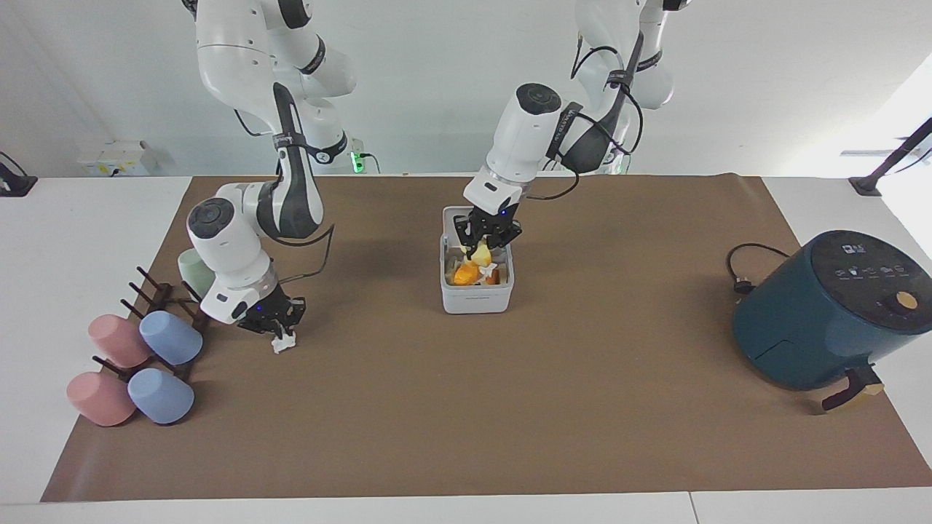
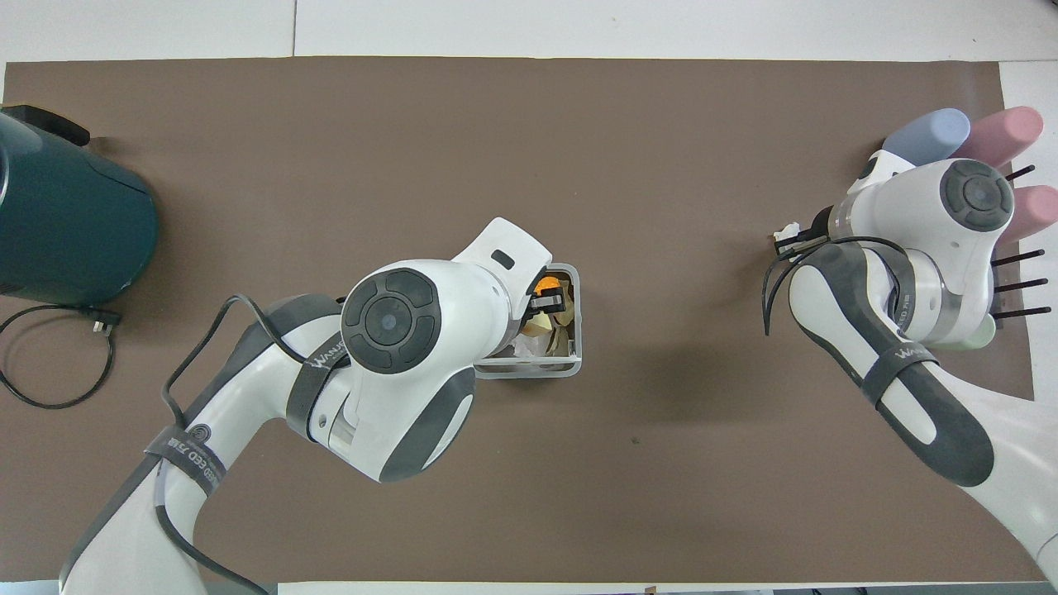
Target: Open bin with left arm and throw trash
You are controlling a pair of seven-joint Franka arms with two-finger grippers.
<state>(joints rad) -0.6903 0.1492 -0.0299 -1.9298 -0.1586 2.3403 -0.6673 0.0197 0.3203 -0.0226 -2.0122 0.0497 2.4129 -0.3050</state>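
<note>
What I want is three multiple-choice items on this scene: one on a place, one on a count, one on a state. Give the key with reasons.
1. The left tool is over:
A. the bin
B. the fryer
C. the pink cups

2. Blue cups on the table:
A. one
B. two
C. four

3. The bin is:
A. shut
B. tipped on its side
C. open

Key:
1 A, since in the facing view the left tool hangs right above the bin with a yellow chunk at its tips.
2 B, since two blue cups lie by the rack at the right arm's end.
3 C, since the orange scrap shows inside the upright bin.
</note>
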